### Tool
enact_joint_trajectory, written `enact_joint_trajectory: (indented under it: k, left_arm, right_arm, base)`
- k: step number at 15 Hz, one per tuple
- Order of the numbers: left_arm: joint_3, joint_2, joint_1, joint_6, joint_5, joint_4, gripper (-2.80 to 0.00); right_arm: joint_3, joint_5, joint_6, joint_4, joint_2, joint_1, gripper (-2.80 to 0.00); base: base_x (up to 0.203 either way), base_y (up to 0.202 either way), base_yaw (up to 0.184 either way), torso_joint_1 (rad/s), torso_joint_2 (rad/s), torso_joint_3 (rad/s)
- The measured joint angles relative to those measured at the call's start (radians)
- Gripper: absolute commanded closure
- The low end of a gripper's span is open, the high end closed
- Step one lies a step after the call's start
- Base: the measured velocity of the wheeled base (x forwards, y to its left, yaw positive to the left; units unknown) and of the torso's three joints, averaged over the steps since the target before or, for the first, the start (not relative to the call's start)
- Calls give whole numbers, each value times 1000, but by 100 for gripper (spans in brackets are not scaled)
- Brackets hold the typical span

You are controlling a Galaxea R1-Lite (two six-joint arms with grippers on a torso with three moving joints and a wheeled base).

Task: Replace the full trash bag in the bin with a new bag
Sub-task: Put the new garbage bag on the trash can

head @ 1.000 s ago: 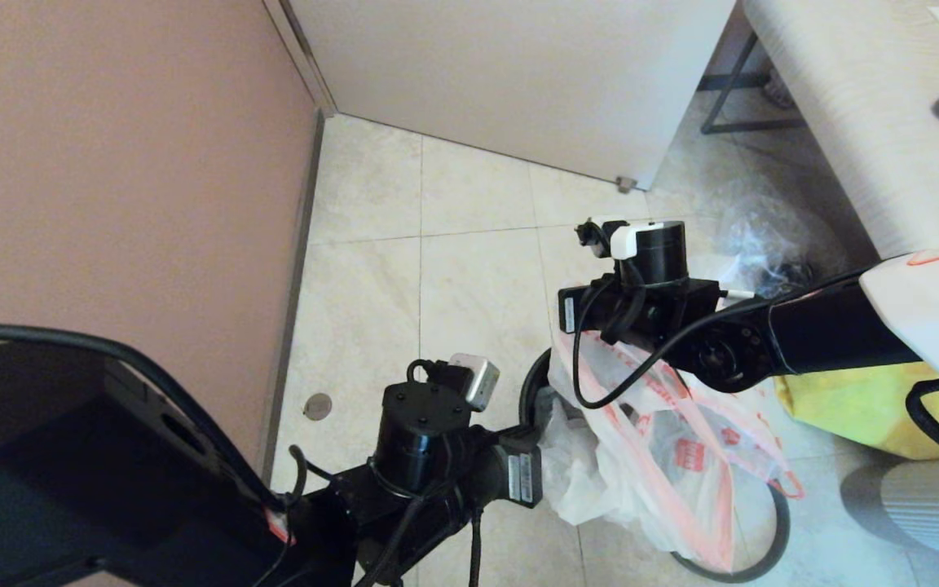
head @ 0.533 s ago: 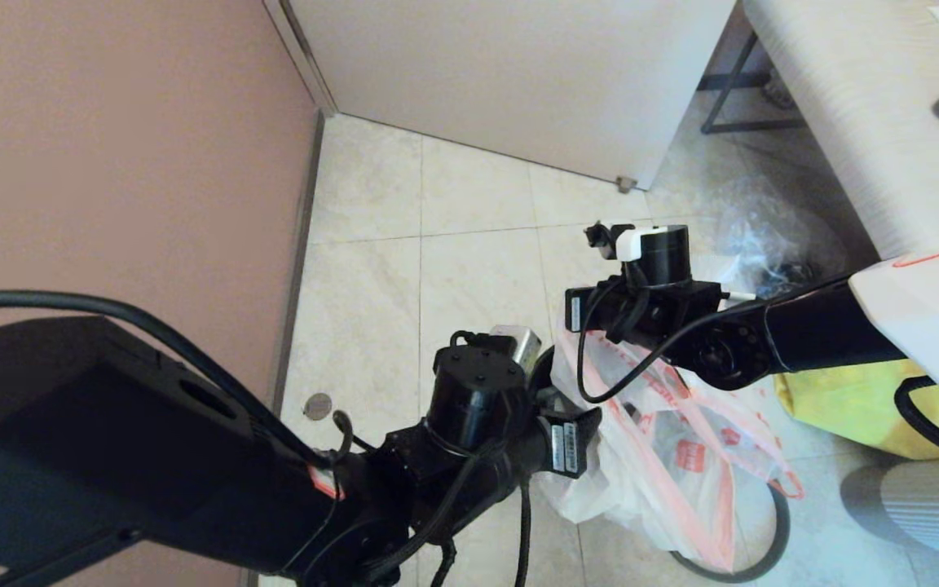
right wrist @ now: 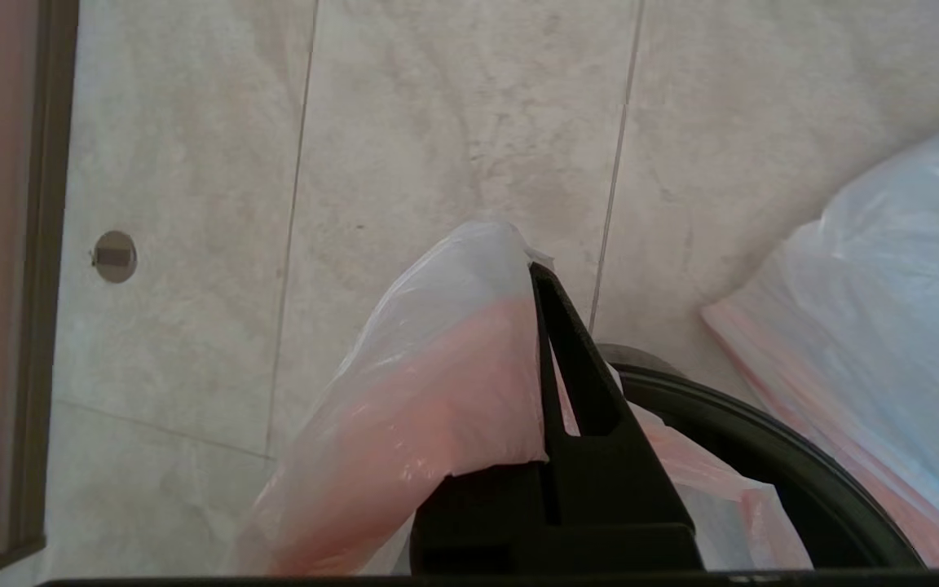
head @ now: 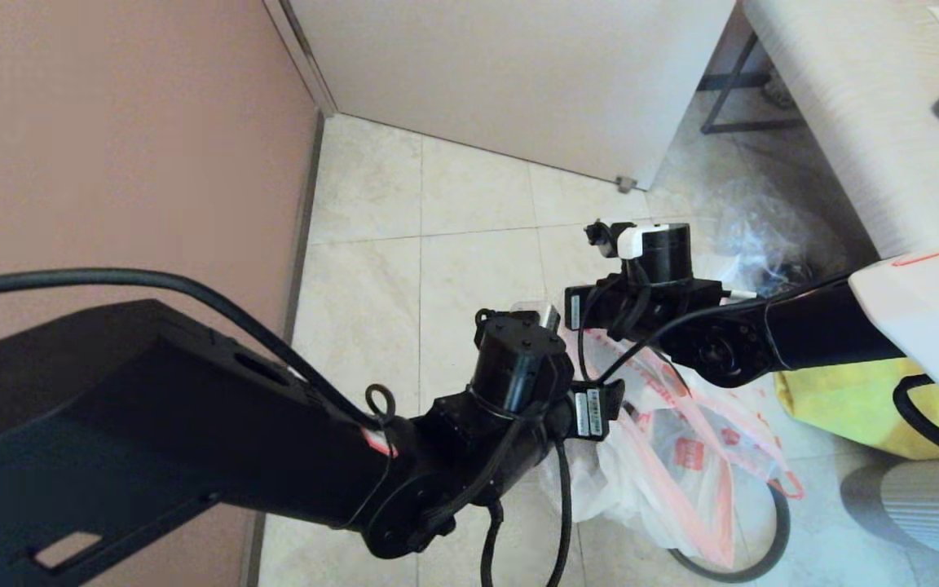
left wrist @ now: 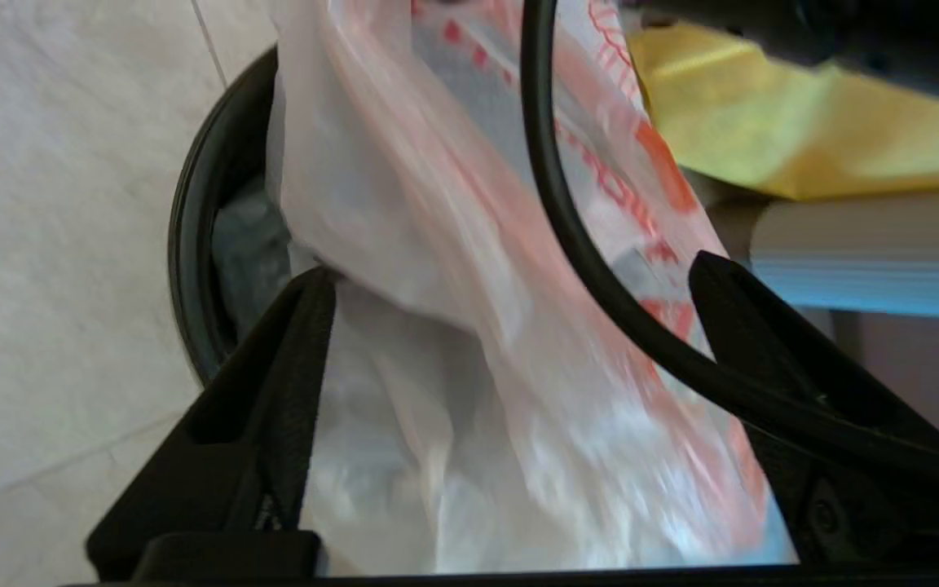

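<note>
The white bag with pink-red rim band stands in the bin on the floor tiles. The right gripper, jaws clamped together on the bag's rim, holds it up. The left gripper hangs beside, jaws apart around the bag.

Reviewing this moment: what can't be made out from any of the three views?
- Bag contents: head view, the film is too cloudy; left wrist view, motion blur.
- Bin body: head view, bag and arms cover it.
- Left gripper fingertips: head view, hidden under its wrist.
- Right gripper pinch: head view, hidden under its wrist.
</note>
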Motion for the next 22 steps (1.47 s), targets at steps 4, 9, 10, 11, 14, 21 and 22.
enact_joint_trajectory:
  k: [4,9,10,11,14,21,22]
  left_arm:
    - [-90,77,29,11,39,-6,-280]
    - [-80,106,53,11,36,-9,0]
    - [-55,100,54,10,36,-9,0]
    - [-23,92,57,10,36,-12,0]
    - [85,88,104,12,35,-95,0]
    - [184,51,193,19,33,-178,0]
    - [185,44,196,19,34,-176,0]
  right_arm:
    - [2,13,-3,0,-1,-1,0]
    - [6,19,-3,3,-11,-6,0]
    - [6,20,-3,3,-13,-6,0]
    - [5,19,-3,3,-14,-6,0]
    - [5,19,-2,5,-23,-3,0]
    - [76,14,-7,15,-78,14,0]
    - [98,10,-15,13,-89,15,-280]
  base:
    - [0,0,0,0,0,0]
    - [0,0,0,0,0,0]
    - [0,0,0,0,0,0]
    - [0,0,0,0,0,0]
    - [0,0,0,0,0,0]
    - [0,0,0,0,0,0]
    - [0,0,0,0,0,0]
